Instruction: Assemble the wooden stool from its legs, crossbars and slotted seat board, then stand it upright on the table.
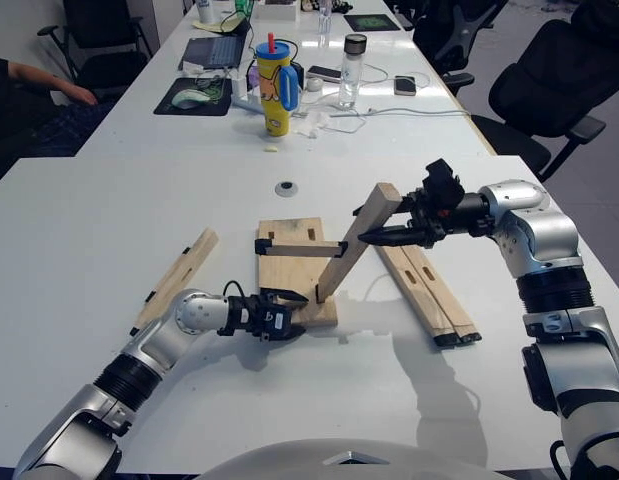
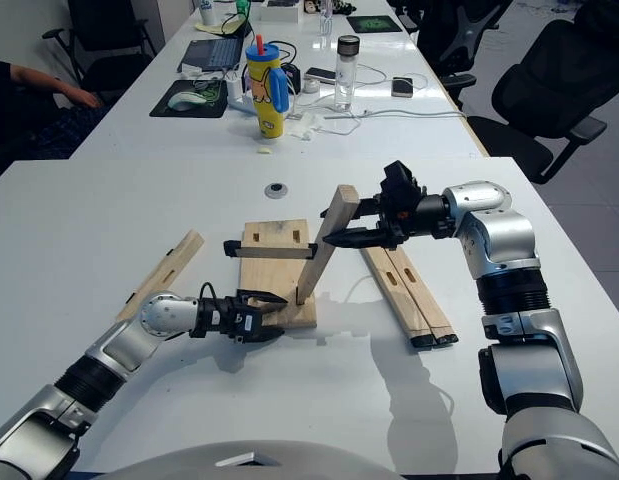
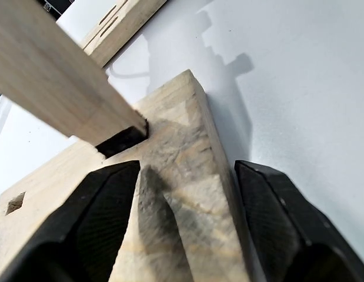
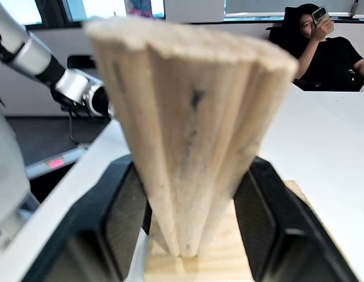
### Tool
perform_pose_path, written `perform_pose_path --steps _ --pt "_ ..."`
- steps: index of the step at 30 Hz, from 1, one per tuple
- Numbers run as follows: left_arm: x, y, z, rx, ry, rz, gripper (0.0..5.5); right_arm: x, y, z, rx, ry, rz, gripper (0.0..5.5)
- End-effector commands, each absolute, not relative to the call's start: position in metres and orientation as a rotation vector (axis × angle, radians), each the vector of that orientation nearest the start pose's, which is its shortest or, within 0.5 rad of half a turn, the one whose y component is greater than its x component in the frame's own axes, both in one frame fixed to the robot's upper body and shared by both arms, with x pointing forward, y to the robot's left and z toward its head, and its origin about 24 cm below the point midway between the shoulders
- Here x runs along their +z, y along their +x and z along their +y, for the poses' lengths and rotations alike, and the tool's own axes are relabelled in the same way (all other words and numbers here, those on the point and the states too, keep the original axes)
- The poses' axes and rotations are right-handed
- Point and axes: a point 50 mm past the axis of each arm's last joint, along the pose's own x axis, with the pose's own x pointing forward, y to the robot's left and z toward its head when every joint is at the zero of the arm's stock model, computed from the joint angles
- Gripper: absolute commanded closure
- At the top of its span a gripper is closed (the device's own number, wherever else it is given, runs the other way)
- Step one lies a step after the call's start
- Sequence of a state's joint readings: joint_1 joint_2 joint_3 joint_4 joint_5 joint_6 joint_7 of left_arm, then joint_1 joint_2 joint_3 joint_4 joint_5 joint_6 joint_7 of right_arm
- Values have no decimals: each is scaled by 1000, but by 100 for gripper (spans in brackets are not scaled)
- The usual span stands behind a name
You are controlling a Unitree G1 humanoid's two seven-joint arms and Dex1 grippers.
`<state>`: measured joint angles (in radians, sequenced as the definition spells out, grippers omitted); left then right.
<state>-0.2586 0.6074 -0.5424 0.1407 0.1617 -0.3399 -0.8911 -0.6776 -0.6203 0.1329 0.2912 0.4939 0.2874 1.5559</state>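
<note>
The slotted seat board (image 1: 287, 262) lies flat in the middle of the white table. My left gripper (image 1: 280, 314) is shut on its near edge, a finger (image 3: 99, 217) on each side of the wood (image 3: 182, 176). A wooden leg (image 1: 355, 243) leans steeply, its lower end (image 3: 58, 82) set in the board's near right corner. My right gripper (image 1: 373, 237) is shut on the leg's upper half, with the pads (image 4: 126, 220) flanking the leg (image 4: 190, 129). A dark-ended crossbar (image 1: 299, 247) sticks out from the leg, above the board. One more leg (image 1: 179, 275) lies to the left and two (image 1: 429, 290) to the right.
A round cable port (image 1: 285, 188) sits behind the board. On the table beyond stand a yellow cup (image 1: 275, 90), a bottle (image 1: 351, 70), a laptop (image 1: 214, 50) and a mouse on a pad (image 1: 194, 97). Office chairs (image 1: 549, 80) stand at the right.
</note>
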Motion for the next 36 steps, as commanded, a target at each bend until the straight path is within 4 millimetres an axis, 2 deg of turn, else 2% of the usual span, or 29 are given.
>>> perform_pose_path --steps 1,7,13,19,22,26,27,29,32,36 --pt "-11 210 138 -1513 932 336 248 153 302 -174 1621 -343 180 345" --pt "-12 213 127 -1460 892 311 248 132 293 -171 1645 -306 274 345" --pt "-20 210 127 -1428 881 353 248 130 296 -159 1634 -289 314 345" --pt "-22 208 124 -1431 876 346 248 139 313 -157 1545 -289 267 345" --pt "-21 207 125 -1429 874 340 248 143 315 -158 1536 -287 245 345" --pt "-4 201 128 -1375 787 257 248 149 314 -157 1529 -317 216 345" --pt "4 198 129 -1337 748 201 248 152 314 -157 1522 -333 202 309" --pt "15 193 131 -1267 682 106 248 160 313 -157 1493 -332 161 280" --pt "18 183 137 -1186 657 45 248 175 311 -159 1446 -295 97 239" --pt "20 178 147 -1041 626 10 248 186 304 -166 1395 -269 40 170"
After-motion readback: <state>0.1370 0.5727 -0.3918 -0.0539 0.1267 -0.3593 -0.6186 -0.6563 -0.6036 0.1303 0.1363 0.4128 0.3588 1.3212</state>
